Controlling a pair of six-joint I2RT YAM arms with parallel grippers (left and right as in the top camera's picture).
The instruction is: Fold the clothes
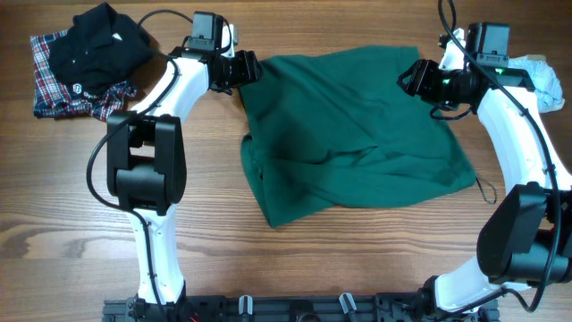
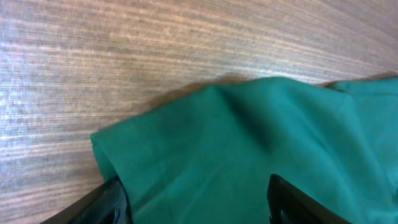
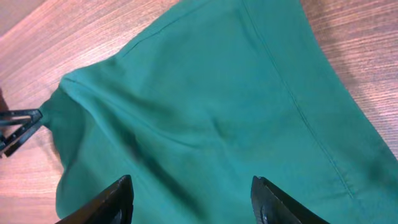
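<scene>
Left claw (image 2: 198,198): jaws wide apart, nothing pinched, green cloth (image 1: 357,134) running between them. A cloth corner (image 2: 102,146) sits just ahead, frame left. Right claw (image 3: 193,200): also spread, over the cloth's upper-right edge, seam (image 3: 292,106) in front. In the overhead the cloth lies rumpled mid-table, doubled over at lower left. Judged light, thin and limp, so it will sag and drag. Best hold is the two top corners, pinching the hem. Fingertips are in view near the bottom of both wrist frames, but contact is unclear. Garment type is hard to tell, any sleeves lost in folds. Black top (image 1: 98,45) on plaid (image 1: 49,85) upper left; pale item (image 1: 543,79) upper right, half behind the arm.
</scene>
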